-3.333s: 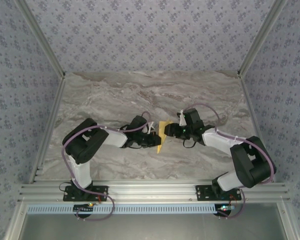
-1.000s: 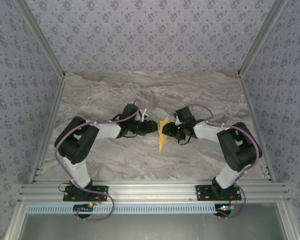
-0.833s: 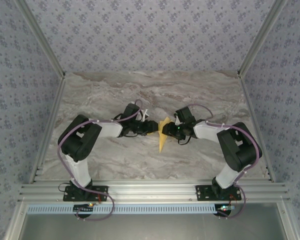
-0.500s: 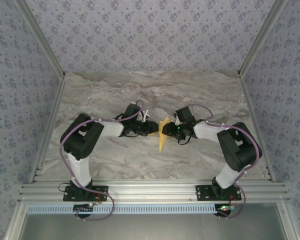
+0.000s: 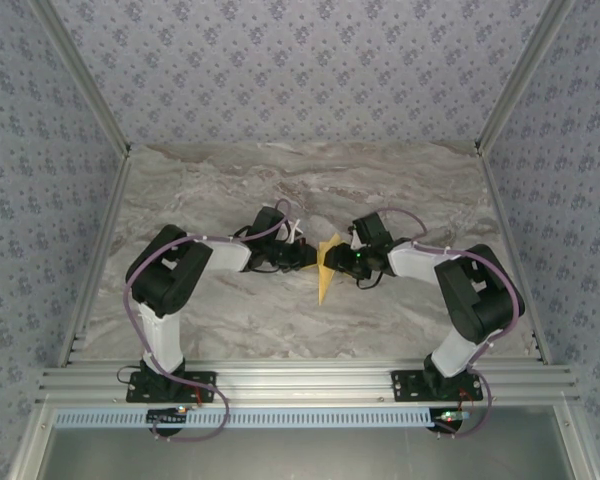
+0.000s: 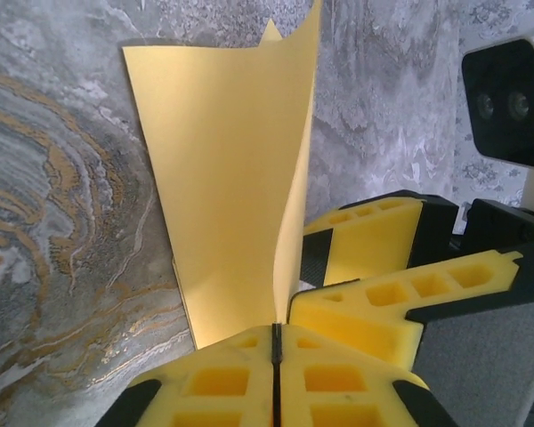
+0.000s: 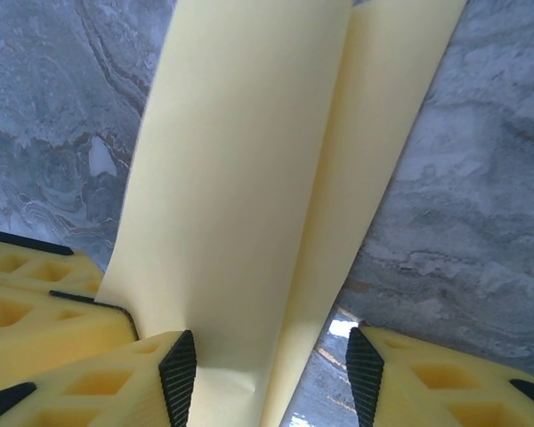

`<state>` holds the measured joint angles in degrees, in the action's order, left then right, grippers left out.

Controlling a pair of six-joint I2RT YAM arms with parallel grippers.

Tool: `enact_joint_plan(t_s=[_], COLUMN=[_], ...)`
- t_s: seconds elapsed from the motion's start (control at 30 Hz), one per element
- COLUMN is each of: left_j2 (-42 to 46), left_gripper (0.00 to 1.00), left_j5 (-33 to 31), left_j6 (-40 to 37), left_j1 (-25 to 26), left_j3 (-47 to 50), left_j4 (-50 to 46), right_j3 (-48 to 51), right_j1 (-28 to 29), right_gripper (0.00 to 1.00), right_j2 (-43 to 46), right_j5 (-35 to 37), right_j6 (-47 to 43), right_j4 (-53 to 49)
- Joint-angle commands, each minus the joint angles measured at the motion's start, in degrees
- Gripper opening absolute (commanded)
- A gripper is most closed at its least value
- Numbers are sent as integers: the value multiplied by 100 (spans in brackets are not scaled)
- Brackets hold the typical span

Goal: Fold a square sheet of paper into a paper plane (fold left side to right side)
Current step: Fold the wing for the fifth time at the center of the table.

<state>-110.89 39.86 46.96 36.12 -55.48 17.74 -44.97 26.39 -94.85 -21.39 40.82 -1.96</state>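
Observation:
The yellow-orange sheet of paper [image 5: 326, 280] lies folded into a narrow pointed strip at the table's middle, between both arms. My left gripper [image 5: 308, 256] meets it from the left. In the left wrist view that gripper [image 6: 274, 331] is shut on the near edge of a raised paper flap [image 6: 222, 178] that curves upward. My right gripper [image 5: 340, 262] comes in from the right. Its jaws [image 7: 271, 378] stand open astride the folded paper [image 7: 249, 178], and the left pad [image 7: 178, 374] rests against the sheet. The right gripper's yellow fingers [image 6: 400, 298] sit close beside my left jaws.
The marble table [image 5: 280, 180] stretches bare behind and in front of the paper. Aluminium frame rails [image 5: 280, 380] run along the near edge, and patterned walls close the sides. The right wrist camera [image 6: 507, 102] hangs close to my left gripper.
My left gripper has closed onto the paper flap and moved forward. The right gripper's jaws have closed a little. The paper stays where it was.

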Motion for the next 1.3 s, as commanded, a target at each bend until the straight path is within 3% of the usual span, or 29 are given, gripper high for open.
enact_joint_plan(t_s=[0.0,0.2,0.4,0.73,1.27], left_j2=[-55,-63,-81,-72,-73], left_gripper=[5,5,5,5,5], left_j5=[119,172,223,233,230], left_j6=[-188,-271,-301,-301,-354], left_j1=[29,32,32,32,34], left_j3=[-201,-293,-331,-341,-355], left_j4=[-108,-172,-197,-196,-264], right_j3=[143,83,-122,-607,-911], right_j1=[-289,-771,-842,-730,-565], right_gripper=[57,70,84,85,85], right_j2=[398,670,350,-457,-863], right_j5=[-251,-757,-857,-882,-713], right_j6=[-174,-124,144,392,331], right_j4=[128,449,759,801,449])
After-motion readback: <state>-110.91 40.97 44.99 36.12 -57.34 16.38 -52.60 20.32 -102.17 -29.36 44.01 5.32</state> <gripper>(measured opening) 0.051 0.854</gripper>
